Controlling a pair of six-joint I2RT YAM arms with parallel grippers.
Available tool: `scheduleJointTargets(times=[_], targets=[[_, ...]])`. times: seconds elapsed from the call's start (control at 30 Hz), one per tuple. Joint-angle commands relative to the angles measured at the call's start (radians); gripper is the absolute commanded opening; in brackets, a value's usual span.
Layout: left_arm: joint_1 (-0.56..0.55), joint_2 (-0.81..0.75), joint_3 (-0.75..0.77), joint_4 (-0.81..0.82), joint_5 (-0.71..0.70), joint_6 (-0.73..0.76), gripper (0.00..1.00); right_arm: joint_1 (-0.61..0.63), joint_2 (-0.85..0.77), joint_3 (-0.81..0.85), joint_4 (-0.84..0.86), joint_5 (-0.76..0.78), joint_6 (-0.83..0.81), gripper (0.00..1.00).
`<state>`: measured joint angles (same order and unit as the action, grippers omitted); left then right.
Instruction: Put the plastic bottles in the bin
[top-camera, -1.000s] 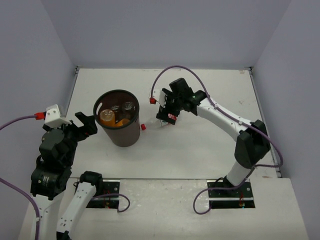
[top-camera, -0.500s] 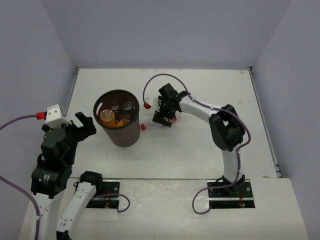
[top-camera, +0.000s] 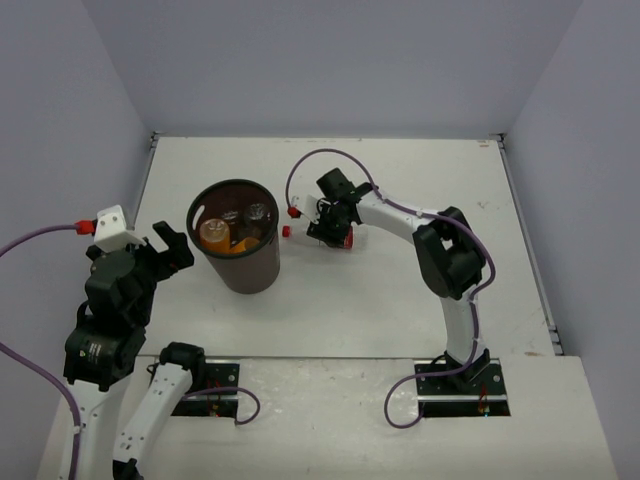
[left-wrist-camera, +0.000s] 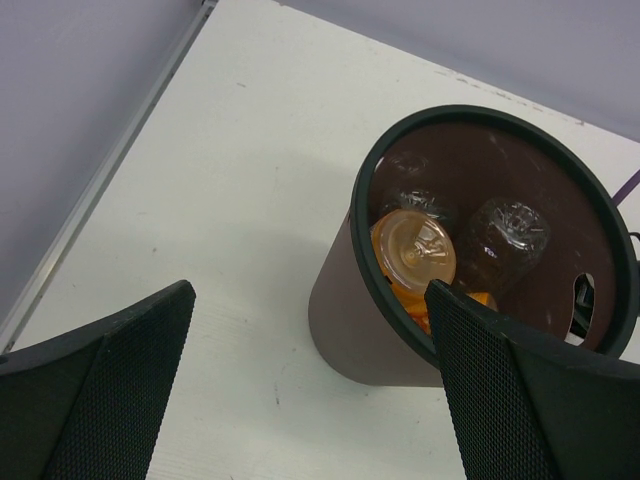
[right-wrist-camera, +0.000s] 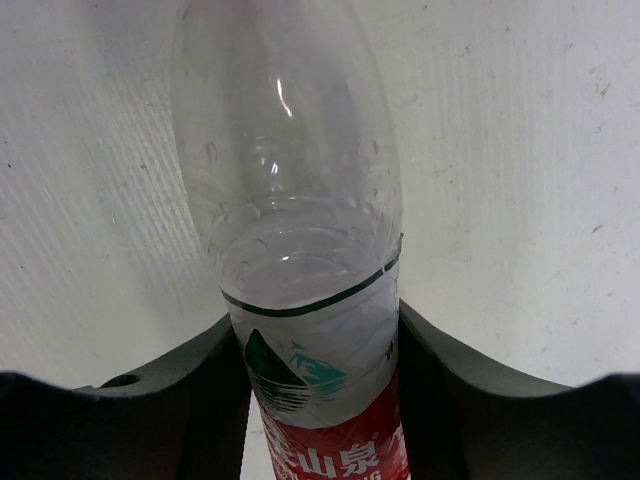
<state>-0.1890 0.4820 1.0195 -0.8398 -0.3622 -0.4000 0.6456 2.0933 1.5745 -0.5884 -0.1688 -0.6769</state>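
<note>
My right gripper (top-camera: 332, 228) is shut on a clear red-labelled plastic bottle (right-wrist-camera: 300, 250). Both black fingers (right-wrist-camera: 200, 400) press the label's sides. In the top view this bottle lies level just right of the bin, its red cap (top-camera: 285, 231) pointing at the bin wall. The dark brown bin (top-camera: 245, 275) stands left of centre. It holds an orange bottle (left-wrist-camera: 415, 250) and clear bottles (left-wrist-camera: 510, 230), also visible from above (top-camera: 258, 213). My left gripper (left-wrist-camera: 310, 400) is open and holds nothing, raised to the left of the bin (left-wrist-camera: 345, 330).
A purple cable (top-camera: 320, 158) with a red plug (top-camera: 293, 211) loops over the right wrist near the bin's rim. Grey walls close in the white table (top-camera: 400, 300) at the back and on both sides.
The right arm moved down and its jaws closed on the red-labelled bottle. The bottle's red cap shifted toward the back of the table. The left arm barely moved.
</note>
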Motion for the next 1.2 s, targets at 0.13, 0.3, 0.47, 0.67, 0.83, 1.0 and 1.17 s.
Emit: scheduleJointTargets(times=[0.13,0.3,0.47,0.67,0.83,1.0,1.17], targets=[[0.010,-0.011,0.057,0.001,0.019,0.030,1.00,-0.006,-0.027,0.045,-0.068,0.033,0.003,0.21],[0.010,-0.035,0.058,0.004,0.033,0.031,1.00,-0.012,-0.133,0.008,-0.062,0.080,0.055,0.16],[0.010,-0.055,0.044,0.017,0.052,0.035,1.00,-0.026,-0.289,-0.023,0.009,0.201,0.184,0.14],[0.010,-0.060,0.057,0.026,0.080,0.022,1.00,-0.026,-0.414,0.235,-0.034,0.192,0.445,0.15],[0.010,-0.056,0.048,0.046,0.132,0.012,1.00,0.016,-0.403,0.463,-0.030,0.085,0.628,0.21],[0.010,-0.024,0.039,0.056,0.168,-0.003,1.00,0.127,-0.307,0.658,0.029,-0.097,0.765,0.23],[0.010,-0.011,0.040,0.067,0.170,-0.008,1.00,0.230,-0.242,0.663,0.150,-0.176,0.858,0.24]])
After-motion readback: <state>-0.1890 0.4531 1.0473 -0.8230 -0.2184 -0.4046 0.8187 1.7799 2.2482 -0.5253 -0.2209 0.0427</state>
